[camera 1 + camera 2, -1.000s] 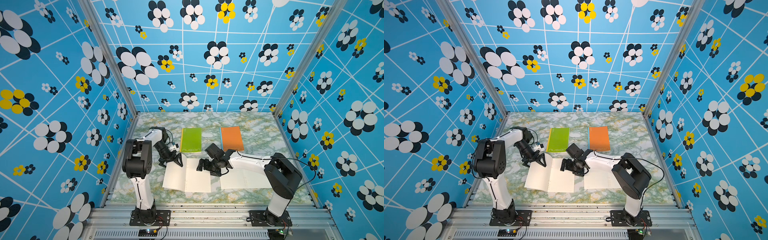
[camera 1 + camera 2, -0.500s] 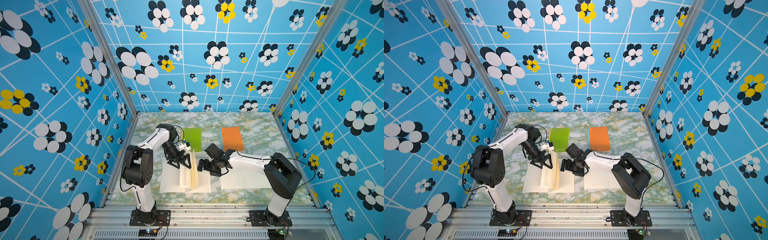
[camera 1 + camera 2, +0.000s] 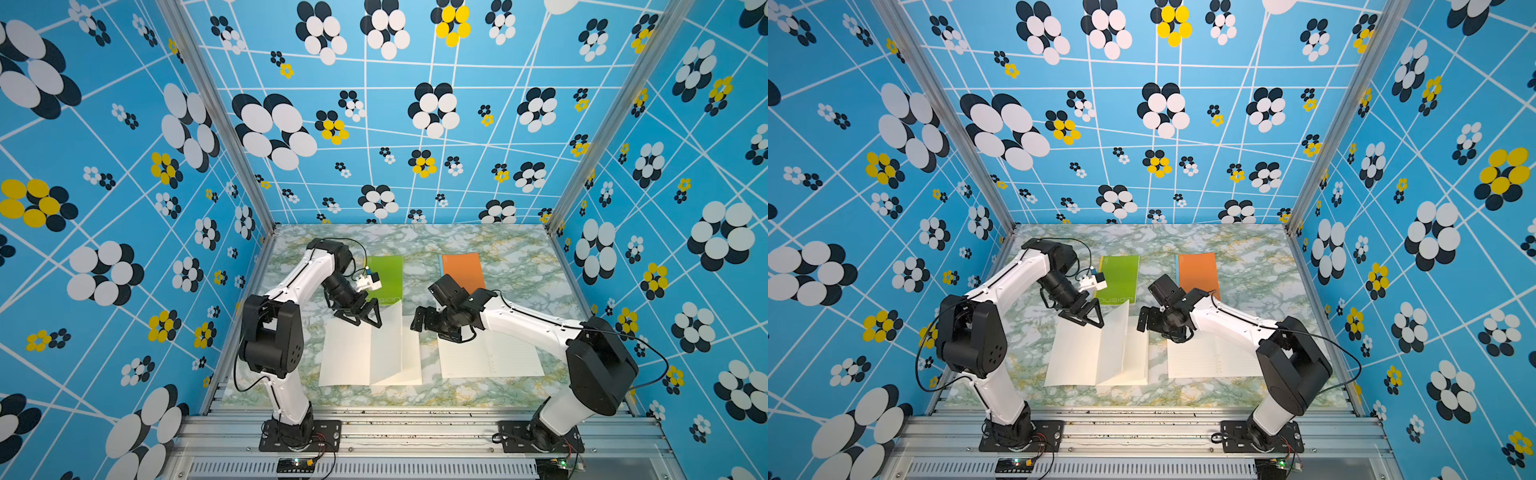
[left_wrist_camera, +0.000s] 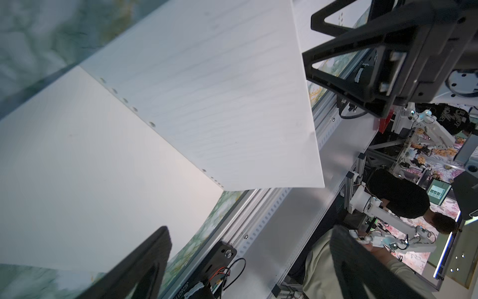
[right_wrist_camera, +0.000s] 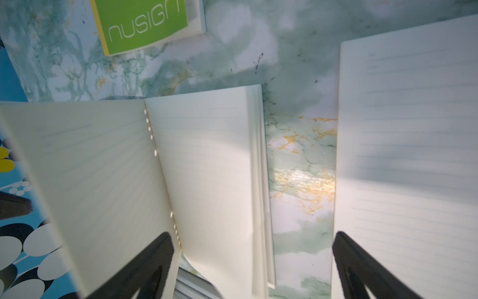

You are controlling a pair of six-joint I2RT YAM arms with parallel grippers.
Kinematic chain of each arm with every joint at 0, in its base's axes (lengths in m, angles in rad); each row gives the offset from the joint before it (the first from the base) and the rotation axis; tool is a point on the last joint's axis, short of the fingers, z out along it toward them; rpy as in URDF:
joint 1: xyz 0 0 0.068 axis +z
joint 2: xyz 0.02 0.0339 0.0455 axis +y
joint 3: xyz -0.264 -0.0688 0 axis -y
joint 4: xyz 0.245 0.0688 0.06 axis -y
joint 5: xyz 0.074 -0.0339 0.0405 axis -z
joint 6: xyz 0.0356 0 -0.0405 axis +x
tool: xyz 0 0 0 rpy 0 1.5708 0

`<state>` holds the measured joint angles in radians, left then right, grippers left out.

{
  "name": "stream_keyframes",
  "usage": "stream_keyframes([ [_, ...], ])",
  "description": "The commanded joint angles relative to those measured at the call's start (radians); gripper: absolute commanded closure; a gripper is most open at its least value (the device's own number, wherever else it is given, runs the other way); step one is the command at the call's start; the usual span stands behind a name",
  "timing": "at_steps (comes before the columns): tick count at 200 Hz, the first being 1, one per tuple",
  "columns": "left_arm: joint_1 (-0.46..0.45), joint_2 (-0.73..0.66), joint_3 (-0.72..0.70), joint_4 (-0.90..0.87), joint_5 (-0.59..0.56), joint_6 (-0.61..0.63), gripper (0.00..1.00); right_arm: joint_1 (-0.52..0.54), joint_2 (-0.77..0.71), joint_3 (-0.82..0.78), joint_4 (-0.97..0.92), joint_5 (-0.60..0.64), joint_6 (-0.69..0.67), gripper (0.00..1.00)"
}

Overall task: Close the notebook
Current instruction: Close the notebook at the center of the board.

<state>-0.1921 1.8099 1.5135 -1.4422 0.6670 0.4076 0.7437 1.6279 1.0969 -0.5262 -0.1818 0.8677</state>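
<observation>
The left gripper (image 3: 360,320) is seen spread wide, with nothing held, just beside a raised leaf (image 3: 386,345) of the open notebook (image 3: 345,357). The right gripper (image 5: 252,235) is likewise spread wide and empty. The notebook is laid in the lower middle of both top views, its spine running top to bottom of the frame. Punched holes along the spine are shown only by the wrist views; an orange notebook (image 3: 461,266) is shown only from overhead.
</observation>
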Motion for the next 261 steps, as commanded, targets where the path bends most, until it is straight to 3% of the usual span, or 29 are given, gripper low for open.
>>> stream_keyframes([
  [1, 0.098, 0.015, 0.052, -0.05, 0.02, 0.054, 0.02, 0.002, 0.005, 0.009, -0.029, 0.023, -0.009, 0.01],
  [41, 0.24, 0.039, 0.025, -0.092, -0.013, 0.104, 0.02, 0.001, 0.034, 0.006, 0.019, -0.015, 0.011, 0.01],
  [104, 0.345, 0.105, -0.134, 0.04, -0.106, 0.075, 0.02, 0.007, 0.124, 0.016, 0.096, -0.095, 0.017, 0.01],
  [207, 0.348, 0.192, -0.197, 0.152, -0.233, -0.006, 0.01, 0.047, 0.216, 0.047, 0.137, -0.123, 0.034, 0.01],
  [261, 0.307, 0.208, -0.213, 0.185, -0.281, -0.025, 0.01, 0.052, 0.231, 0.062, 0.137, -0.132, 0.032, 0.01],
])
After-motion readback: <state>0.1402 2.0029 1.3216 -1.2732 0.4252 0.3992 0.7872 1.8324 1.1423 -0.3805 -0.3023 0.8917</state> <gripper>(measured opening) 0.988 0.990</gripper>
